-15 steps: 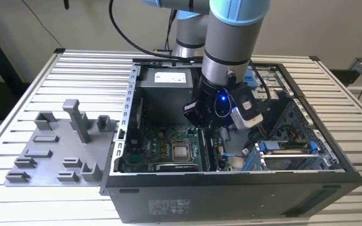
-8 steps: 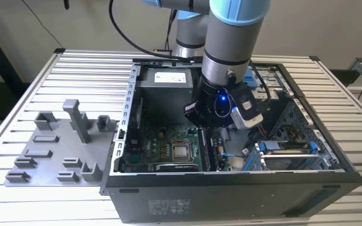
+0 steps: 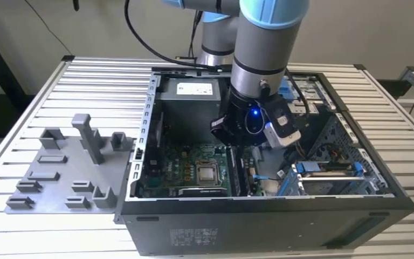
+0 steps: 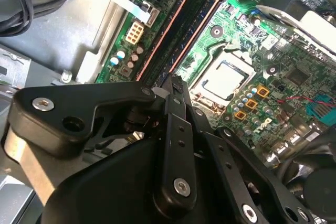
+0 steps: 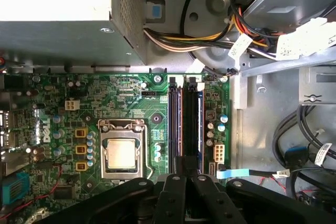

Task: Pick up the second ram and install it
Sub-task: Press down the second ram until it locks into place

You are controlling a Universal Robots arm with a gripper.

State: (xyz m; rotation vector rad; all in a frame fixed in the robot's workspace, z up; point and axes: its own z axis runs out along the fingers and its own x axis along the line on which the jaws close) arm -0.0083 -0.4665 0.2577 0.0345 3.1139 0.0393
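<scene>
My gripper (image 5: 185,179) is pressing down, fingers closed together, on the second ram (image 5: 189,124) seated in its motherboard (image 5: 131,103) slot. The CPU socket (image 5: 122,153) is sitting just beside those slots.

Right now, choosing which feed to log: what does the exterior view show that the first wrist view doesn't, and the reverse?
The exterior view adds the grey holder tray on the slatted table, beside the computer case. The first wrist view adds the yellow-and-orange wire bundle leaving the power supply. Both share that power supply, the green motherboard and the processor.
</scene>
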